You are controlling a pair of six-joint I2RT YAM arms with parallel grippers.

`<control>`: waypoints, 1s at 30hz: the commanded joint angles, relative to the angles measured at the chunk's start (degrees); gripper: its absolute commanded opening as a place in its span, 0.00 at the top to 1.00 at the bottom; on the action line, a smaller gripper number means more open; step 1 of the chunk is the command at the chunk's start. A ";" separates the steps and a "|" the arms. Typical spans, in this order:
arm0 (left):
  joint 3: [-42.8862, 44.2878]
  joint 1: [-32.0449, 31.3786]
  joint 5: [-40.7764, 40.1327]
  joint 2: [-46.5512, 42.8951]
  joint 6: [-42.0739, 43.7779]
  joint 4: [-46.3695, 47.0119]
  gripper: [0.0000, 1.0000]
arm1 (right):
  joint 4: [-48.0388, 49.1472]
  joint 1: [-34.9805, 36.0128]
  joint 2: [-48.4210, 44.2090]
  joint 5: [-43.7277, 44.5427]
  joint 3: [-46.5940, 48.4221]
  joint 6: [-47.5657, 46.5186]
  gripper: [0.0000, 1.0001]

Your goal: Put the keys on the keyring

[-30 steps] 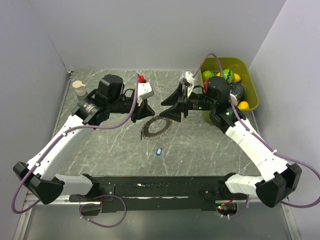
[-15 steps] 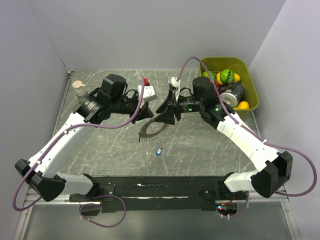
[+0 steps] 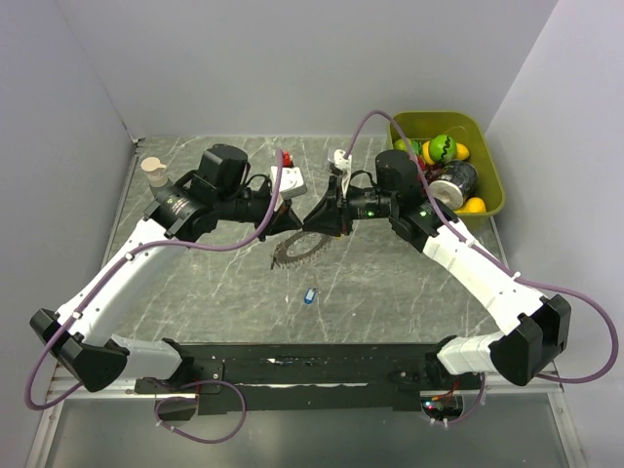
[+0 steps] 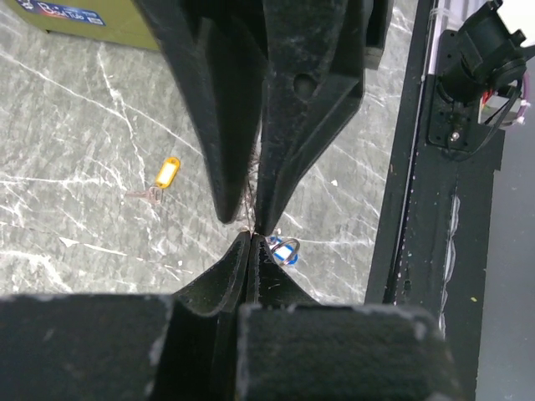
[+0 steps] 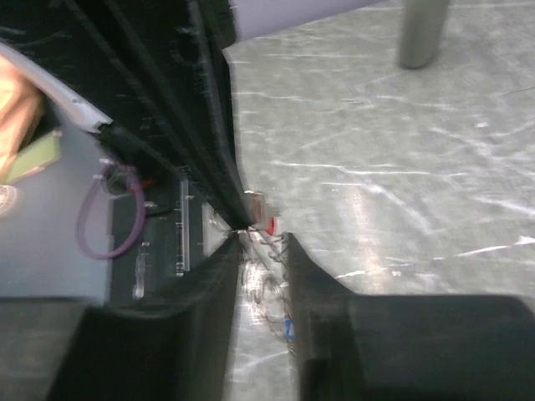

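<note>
The keyring [image 3: 295,248], a thin ring fringed with small silvery keys, hangs tilted at mid-table with its far edge raised. My left gripper [image 3: 293,222] is shut on that raised edge; in the left wrist view its tips [image 4: 251,236] pinch the thin wire. My right gripper [image 3: 314,221] meets it tip to tip from the right. In the right wrist view the right gripper [image 5: 263,239] stands narrowly open, straddling the keyring [image 5: 269,259] beside its red tag [image 5: 272,224]. One blue-headed key [image 3: 310,294] lies on the table nearer me. A yellow-headed key [image 4: 167,173] lies apart on the marble.
A green bin [image 3: 492,200] with toy fruit and a can stands at the back right, behind the right arm. A beige-capped bottle [image 3: 154,174] stands at the back left. A black strip [image 3: 322,366] runs along the near edge.
The right arm swung left and its jaws narrowed around the keyring. The keyring's far edge stayed tilted in the left gripper.
</note>
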 commanded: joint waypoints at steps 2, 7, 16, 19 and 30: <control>2.47 -0.38 2.94 -0.95 -0.31 3.58 0.99 | 1.61 0.34 0.76 -2.13 1.84 -0.10 0.93; 1.24 -0.38 2.94 -2.01 -1.01 5.86 0.99 | 1.43 0.34 0.41 -2.13 1.85 -0.63 1.00; -1.39 -0.38 1.98 -3.77 -2.33 9.55 0.99 | 4.94 0.25 -1.96 -3.71 0.00 0.95 1.00; -2.53 -0.38 0.31 -4.73 -3.38 11.57 0.97 | 7.66 0.08 -2.75 -4.06 -1.23 2.62 1.00; -9.30 8.49 6.26 -11.32 -13.47 24.40 0.53 | 23.12 -2.30 -7.49 -5.64 -7.29 13.59 1.00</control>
